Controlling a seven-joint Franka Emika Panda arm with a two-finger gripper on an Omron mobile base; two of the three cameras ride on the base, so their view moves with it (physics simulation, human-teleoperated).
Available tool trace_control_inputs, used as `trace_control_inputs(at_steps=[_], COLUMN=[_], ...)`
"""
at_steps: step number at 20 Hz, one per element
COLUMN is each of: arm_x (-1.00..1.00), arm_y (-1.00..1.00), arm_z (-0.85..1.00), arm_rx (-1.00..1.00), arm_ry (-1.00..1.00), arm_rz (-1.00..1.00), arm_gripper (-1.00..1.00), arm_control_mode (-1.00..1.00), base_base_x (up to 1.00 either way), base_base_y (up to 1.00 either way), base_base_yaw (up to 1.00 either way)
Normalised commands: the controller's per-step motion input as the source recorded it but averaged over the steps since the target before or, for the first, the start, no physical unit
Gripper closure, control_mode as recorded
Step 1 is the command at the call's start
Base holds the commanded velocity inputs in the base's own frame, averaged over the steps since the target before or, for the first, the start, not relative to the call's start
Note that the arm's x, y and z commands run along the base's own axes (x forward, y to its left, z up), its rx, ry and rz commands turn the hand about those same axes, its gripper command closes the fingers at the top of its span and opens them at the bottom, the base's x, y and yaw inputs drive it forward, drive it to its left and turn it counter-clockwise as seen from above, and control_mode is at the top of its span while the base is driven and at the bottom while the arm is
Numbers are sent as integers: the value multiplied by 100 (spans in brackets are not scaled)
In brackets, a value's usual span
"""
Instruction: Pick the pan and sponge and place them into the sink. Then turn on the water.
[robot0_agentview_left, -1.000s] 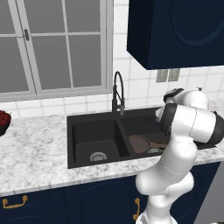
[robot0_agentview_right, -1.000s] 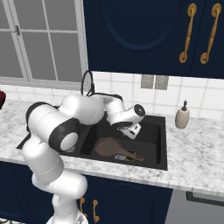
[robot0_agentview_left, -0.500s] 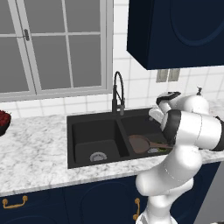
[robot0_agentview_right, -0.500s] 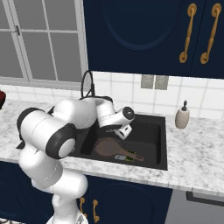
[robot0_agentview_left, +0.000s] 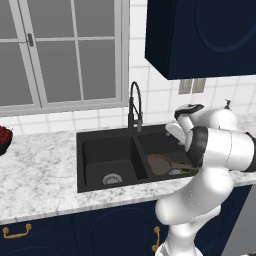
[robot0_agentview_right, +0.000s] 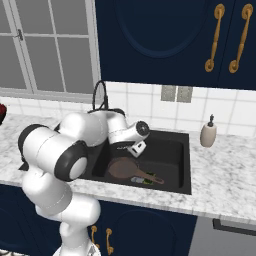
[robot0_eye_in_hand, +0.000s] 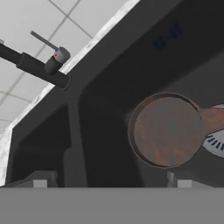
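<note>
We see the round, shallow dark pan (robot0_agentview_left: 161, 163) with its brownish-grey inside lying flat on the floor of the right basin of the matte black double-basin sink (robot0_agentview_left: 107, 142), its brown handle running out toward 4 o'clock in the left base view. In the right base view the same pan (robot0_agentview_right: 122, 168) sits at the front of that basin, and the small yellow-green sponge (robot0_agentview_right: 149, 180) lies just beside the far end of the handle, at about 4 o'clock from the pan's bowl.

In the hand view the pan (robot0_eye_in_hand: 165, 130) lies at 3 o'clock, partly covering the round silver drain (robot0_eye_in_hand: 215, 143) at its lower right. The black faucet base with its thin lever (robot0_eye_in_hand: 43, 66) shows at 10 o'clock, against the white tiled wall.

Our two-finger gripper (robot0_agentview_right: 137, 148) hangs above the right basin, over the pan and apart from it. Its two grey tips (robot0_eye_in_hand: 40, 179) stand far apart at the bottom of the hand view, with nothing between them.

The black gooseneck faucet (robot0_agentview_left: 134, 106) rises behind the divider between the basins. A white soap bottle (robot0_agentview_right: 208, 134) stands on the grey marbled counter (robot0_agentview_right: 226, 176), at 3 o'clock from the sink.
</note>
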Motion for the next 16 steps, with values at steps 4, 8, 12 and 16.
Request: trace_control_inputs(at_steps=[4,8,12,16], arm_x=[23,11,25,25], arm_y=[26,16,21,16], arm_z=[23,35,7,0], arm_rx=[5,1,6,9], arm_ry=[0,0,-10,-14], arm_rz=[4,4,1,0], arm_gripper=[-100,-100,-100,-100], arm_control_mode=[-100,-100,-100,-100], base_base_x=[0,0,0,0], base_base_y=[0,0,0,0], base_base_yaw=[0,0,0,0])
